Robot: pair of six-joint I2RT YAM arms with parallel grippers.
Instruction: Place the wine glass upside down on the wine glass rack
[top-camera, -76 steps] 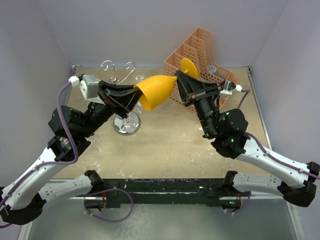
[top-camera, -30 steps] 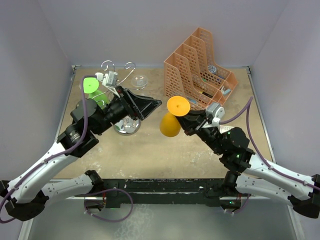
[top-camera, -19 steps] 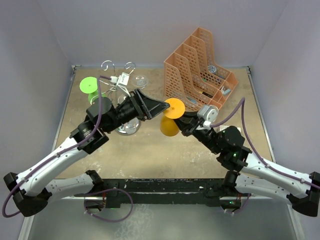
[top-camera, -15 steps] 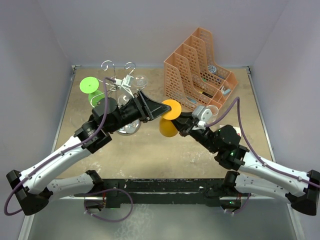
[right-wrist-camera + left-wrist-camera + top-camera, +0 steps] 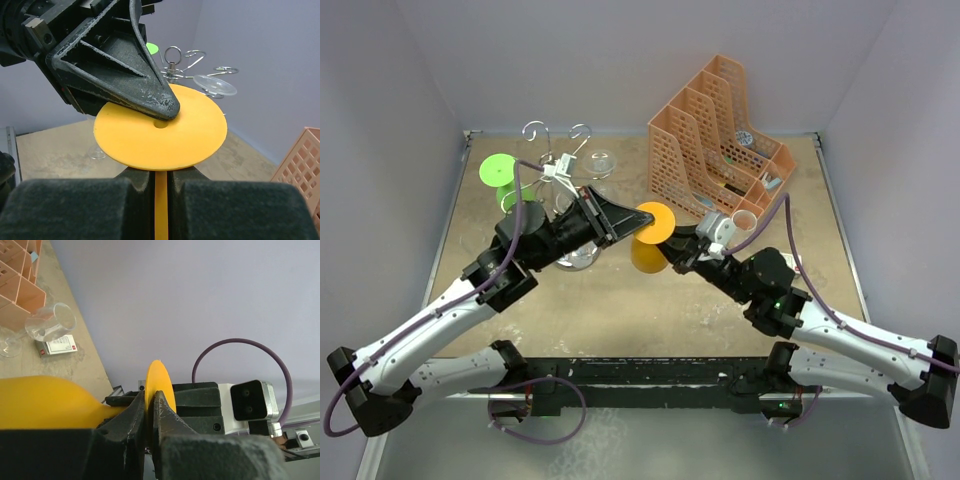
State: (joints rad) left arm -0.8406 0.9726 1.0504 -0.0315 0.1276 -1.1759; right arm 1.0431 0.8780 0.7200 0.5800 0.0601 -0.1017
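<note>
The orange wine glass (image 5: 652,226) hangs above the table's middle, bowl down and round foot up. My right gripper (image 5: 678,250) is shut on its thin stem (image 5: 160,205), just under the foot (image 5: 160,130). My left gripper (image 5: 640,222) comes in from the left and is shut on the foot's edge (image 5: 160,385), one finger (image 5: 150,95) lying over the disc. The bowl (image 5: 45,402) shows at lower left in the left wrist view. The wine glass rack (image 5: 582,132), silver wire with curled hooks, stands at the back left behind my left arm; its base is mostly hidden.
A green wine glass (image 5: 498,170) sits at the rack's left side, and a clear glass foot (image 5: 215,85) rests in its hooks. An orange mesh organiser (image 5: 715,130) fills the back right. A clear glass (image 5: 50,322) stands on the table beside it.
My left gripper swung right to the orange glass and closed on its foot. The right arm brought the glass a little left and kept hold of the stem.
</note>
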